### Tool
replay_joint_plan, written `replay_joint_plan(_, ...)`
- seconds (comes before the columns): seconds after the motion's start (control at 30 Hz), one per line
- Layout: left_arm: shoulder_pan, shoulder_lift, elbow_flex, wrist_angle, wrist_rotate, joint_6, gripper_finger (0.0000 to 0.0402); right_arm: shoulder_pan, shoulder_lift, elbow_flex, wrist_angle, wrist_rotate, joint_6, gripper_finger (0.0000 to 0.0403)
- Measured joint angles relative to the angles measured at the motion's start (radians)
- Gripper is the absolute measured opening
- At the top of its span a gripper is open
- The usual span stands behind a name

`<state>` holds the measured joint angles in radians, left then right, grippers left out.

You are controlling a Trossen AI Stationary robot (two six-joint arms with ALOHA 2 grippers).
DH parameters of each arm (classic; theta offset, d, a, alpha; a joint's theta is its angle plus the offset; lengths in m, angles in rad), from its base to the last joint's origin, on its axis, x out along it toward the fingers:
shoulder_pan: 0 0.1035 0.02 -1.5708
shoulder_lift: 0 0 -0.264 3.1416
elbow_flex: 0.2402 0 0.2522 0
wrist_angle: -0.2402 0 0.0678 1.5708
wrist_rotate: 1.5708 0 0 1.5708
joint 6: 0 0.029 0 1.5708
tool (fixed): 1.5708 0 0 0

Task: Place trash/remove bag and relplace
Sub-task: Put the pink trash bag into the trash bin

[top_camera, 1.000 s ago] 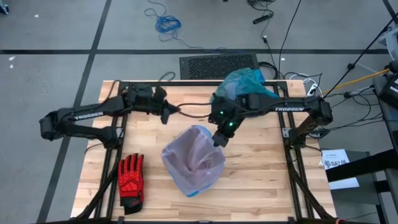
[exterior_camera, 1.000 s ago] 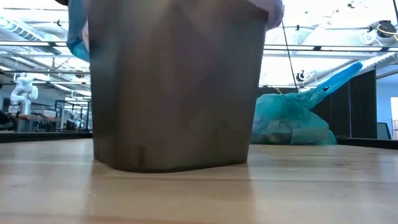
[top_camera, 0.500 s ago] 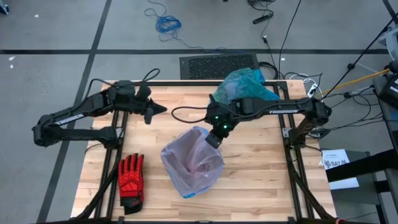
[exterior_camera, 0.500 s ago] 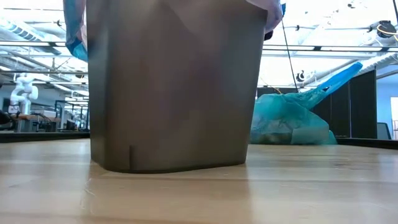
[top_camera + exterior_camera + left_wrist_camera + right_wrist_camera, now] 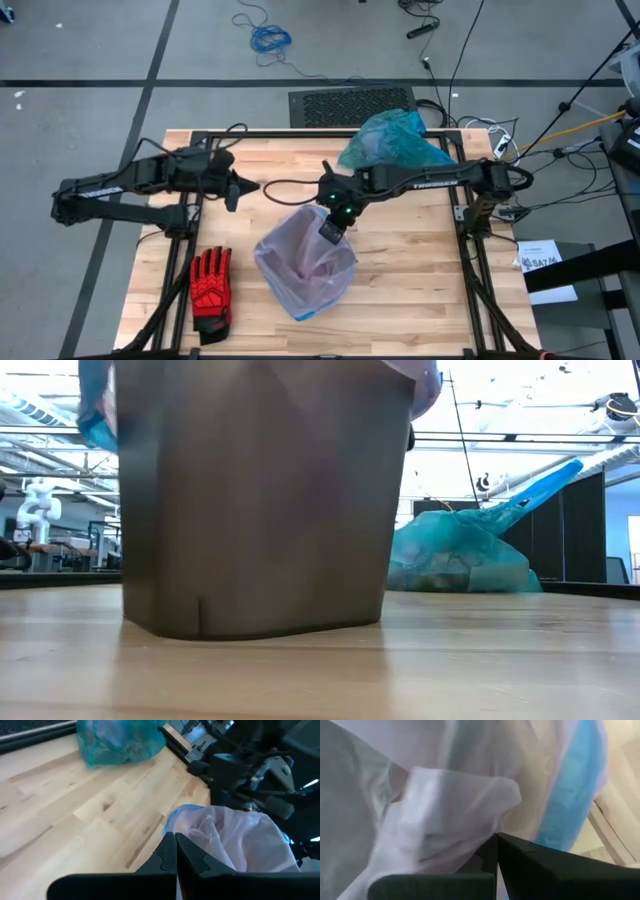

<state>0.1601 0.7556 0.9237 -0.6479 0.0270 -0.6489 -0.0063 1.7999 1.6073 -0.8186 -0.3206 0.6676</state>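
The right gripper (image 5: 331, 228) is pinched shut, right at the far edge of the lilac bag (image 5: 303, 262) lining the bin (image 5: 255, 510). The left gripper (image 5: 232, 189) is shut too, farther off. The teal bag (image 5: 388, 140) sits behind.

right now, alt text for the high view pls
Overhead: the right gripper, shut, sits at the rim of a lilac bag lining a bin mid-table. The left gripper waits shut nearby; a teal bag lies at the far edge, a red glove near the front-left.

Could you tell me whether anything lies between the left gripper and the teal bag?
Nothing visible does: bare tabletop separates the shut left gripper from the teal bag at the table's far edge. The lilac-lined bin sits nearer, beside that line.
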Motion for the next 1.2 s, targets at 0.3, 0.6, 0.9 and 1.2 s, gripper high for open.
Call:
replay_joint_plan(0.3,-0.181,0.000,0.000,0.003,-0.011,-0.130,0.0000,-0.010,0.048,0.000,-0.012,-0.034,-0.054,0.0000)
replay_joint_plan(0.6,-0.519,0.002,-0.001,0.006,0.075,-0.364,0.0000,-0.085,-0.100,0.002,-0.208,0.009,-0.154,0.0000)
replay_joint_plan(0.9,-0.687,0.168,-0.002,-0.069,0.006,-0.428,0.0000,-0.118,-0.158,0.002,-0.240,0.010,-0.182,0.0000)
replay_joint_plan(1.2,-0.607,0.236,-0.002,-0.114,-0.254,-0.445,0.0000,-0.116,-0.162,0.002,-0.250,-0.001,-0.154,0.0000)
